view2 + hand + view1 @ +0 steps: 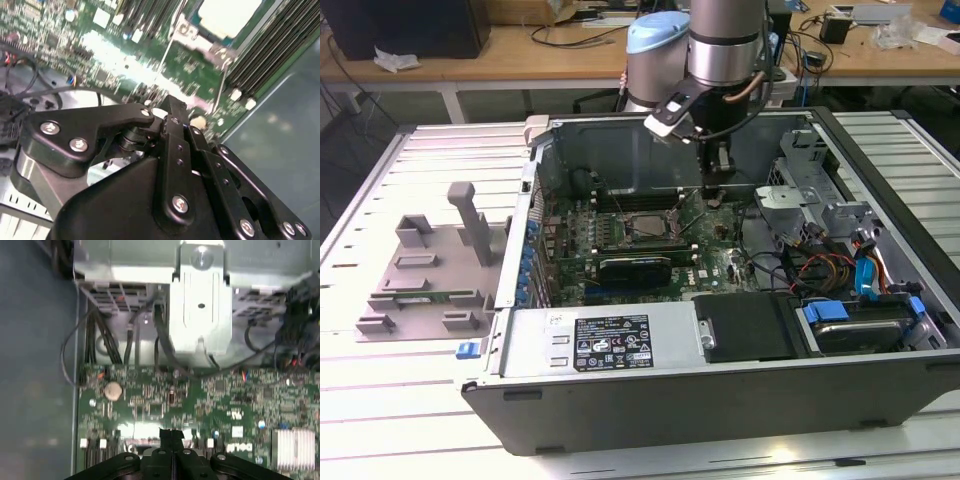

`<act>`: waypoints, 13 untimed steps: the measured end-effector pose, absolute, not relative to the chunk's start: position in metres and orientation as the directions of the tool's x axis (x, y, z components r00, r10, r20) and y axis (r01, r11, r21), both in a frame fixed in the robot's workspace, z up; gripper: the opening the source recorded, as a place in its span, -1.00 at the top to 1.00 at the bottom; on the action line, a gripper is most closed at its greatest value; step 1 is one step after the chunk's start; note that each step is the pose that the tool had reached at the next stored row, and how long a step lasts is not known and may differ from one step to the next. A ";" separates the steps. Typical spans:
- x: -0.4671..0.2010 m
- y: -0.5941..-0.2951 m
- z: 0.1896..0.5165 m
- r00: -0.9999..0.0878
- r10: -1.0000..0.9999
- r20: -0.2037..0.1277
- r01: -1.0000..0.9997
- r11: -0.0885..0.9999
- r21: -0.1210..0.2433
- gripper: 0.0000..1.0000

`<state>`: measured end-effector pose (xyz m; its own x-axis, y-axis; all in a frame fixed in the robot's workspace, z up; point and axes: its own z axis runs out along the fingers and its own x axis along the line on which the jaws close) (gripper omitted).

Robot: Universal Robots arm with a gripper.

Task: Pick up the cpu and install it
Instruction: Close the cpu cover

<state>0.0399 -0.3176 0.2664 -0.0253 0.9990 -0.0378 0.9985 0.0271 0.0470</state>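
Pale silver, flat square cpu (230, 17) lies flat on the green printed motherboard (125, 50) in the second wrist view, set between two banks of long black memory slots (267, 55) and apart from the black two-fingered gripper (172, 107). The pincer is clenched: in both wrist views its dark fingers (171, 434) meet tip to tip, with nothing seen between them.

In the exterior view the gripper (717, 195) hangs from the silver and pale blue robot arm (720, 50) inside the open grey metal computer case (620, 400). It is low over the motherboard (720, 265), just to the exterior view's right of the square metal socket frame (642, 225).

The first wrist view shows the fingertips above the board (215, 400), near a round silver coin battery (112, 389) and black cables (165, 350) that run under a grey metal bracket (200, 300).

Grey plastic fixture blocks (420, 270) stand on the white slatted metal table (380, 420) at the exterior view's left, close beside the case.
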 end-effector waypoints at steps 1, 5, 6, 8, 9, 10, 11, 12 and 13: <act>0.043 -0.318 0.266 -0.025 0.999 -0.038 0.999 0.027 0.047 0.79; 0.046 -0.318 0.266 -0.025 0.999 -0.038 0.999 0.027 0.047 0.79; 0.047 -0.318 0.266 -0.025 0.999 -0.038 0.999 0.027 0.047 0.79; 0.049 -0.318 0.265 -0.025 0.999 -0.038 0.999 0.027 0.047 0.79; 0.049 -0.318 0.263 -0.025 0.999 -0.038 0.999 0.027 0.047 0.79; 0.049 -0.317 0.262 -0.025 0.999 -0.038 0.999 0.027 0.047 0.79; 0.049 -0.317 0.260 -0.025 0.999 -0.037 0.999 0.027 0.047 0.79; 0.049 -0.317 0.257 -0.025 0.999 -0.037 0.999 0.027 0.047 0.79; 0.049 -0.316 0.254 -0.025 0.999 -0.037 0.999 0.027 0.046 0.79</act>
<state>0.0491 -0.3161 0.2542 -0.0253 0.9990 -0.0369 0.9986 0.0270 0.0465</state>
